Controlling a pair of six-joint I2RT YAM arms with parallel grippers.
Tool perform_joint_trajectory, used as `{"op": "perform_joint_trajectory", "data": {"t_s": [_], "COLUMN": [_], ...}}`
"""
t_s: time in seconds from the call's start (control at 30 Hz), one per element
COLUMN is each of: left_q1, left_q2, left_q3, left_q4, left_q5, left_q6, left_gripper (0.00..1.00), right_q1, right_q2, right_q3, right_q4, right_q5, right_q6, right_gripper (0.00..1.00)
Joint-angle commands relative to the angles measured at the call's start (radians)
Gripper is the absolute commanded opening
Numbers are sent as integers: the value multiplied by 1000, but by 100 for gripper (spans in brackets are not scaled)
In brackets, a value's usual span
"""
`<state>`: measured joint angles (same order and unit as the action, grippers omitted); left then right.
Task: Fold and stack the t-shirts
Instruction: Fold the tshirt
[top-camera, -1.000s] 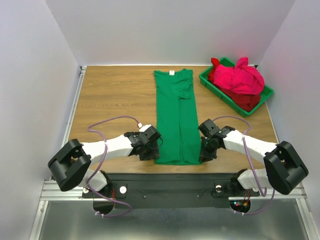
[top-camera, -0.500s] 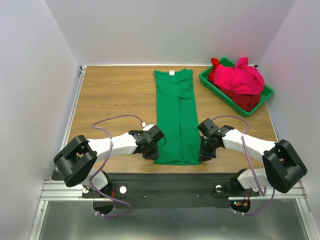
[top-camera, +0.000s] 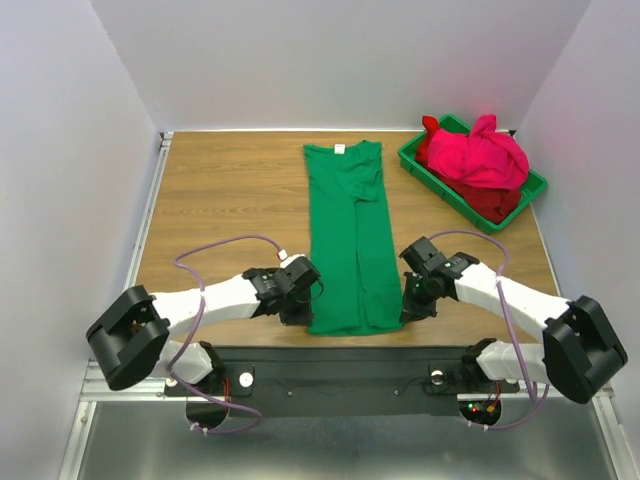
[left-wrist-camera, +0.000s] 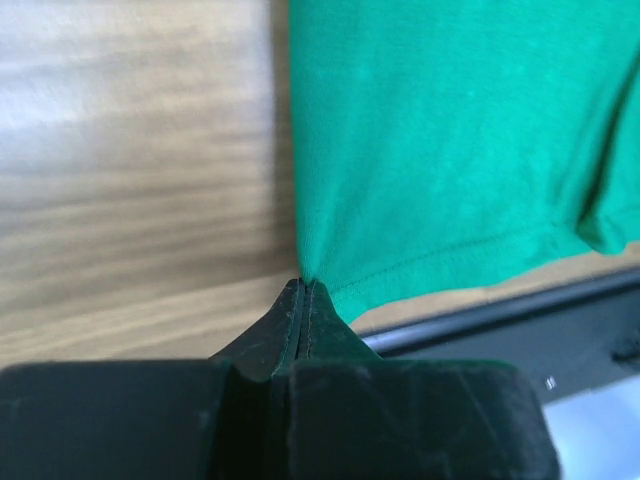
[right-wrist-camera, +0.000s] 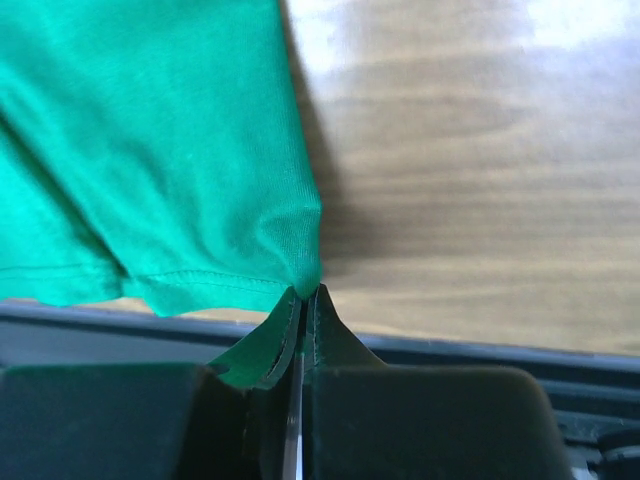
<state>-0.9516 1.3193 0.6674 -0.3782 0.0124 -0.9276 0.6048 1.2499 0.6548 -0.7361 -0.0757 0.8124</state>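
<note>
Green shirt (top-camera: 345, 240) lies lengthwise on table (top-camera: 220, 190). Left gripper (left-wrist-camera: 304, 292) pinches its near left hem corner, right gripper (right-wrist-camera: 303, 298) the near right, jaws pressed tight on cloth: judged ready to lift hem toward collar. Pink shirt (top-camera: 485, 155) and red shirt (top-camera: 495, 200) sit in bin (top-camera: 415, 160)

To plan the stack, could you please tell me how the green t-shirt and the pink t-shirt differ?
The green t-shirt lies flat on the table, folded into a long strip; the pink t-shirt sits crumpled in the bin. The left gripper and right gripper pinch the green t-shirt's near corners; neither touches the pink t-shirt.
</note>
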Motion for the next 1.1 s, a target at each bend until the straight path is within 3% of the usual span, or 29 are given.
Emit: {"op": "perform_joint_trajectory", "data": {"t_s": [0.0,0.27,0.5,0.83,1.07], "left_q1": [-16,-39,-15,158,298], "left_q2": [-87,-221,-218,-129,7], "left_q3": [-46,-49,86,121,208], "left_q4": [-27,-13,-67,18,91], "left_q5": [67,144,90,129,182], "left_q6": [-20,-85,-100,-50,78], "left_gripper": [0,0,0,0,0], "right_q1": [12,16,18,15,6], "right_q2": [-95,-162,-54,169,325], "right_q3": [-10,54,304,528,667], "right_q4": [-103,-210,-229,-149,-115], "right_q5": [7,-27,66,252,375], "right_q6": [8,1,-28,-104,-168], "right_gripper": [0,0,0,0,0]}}
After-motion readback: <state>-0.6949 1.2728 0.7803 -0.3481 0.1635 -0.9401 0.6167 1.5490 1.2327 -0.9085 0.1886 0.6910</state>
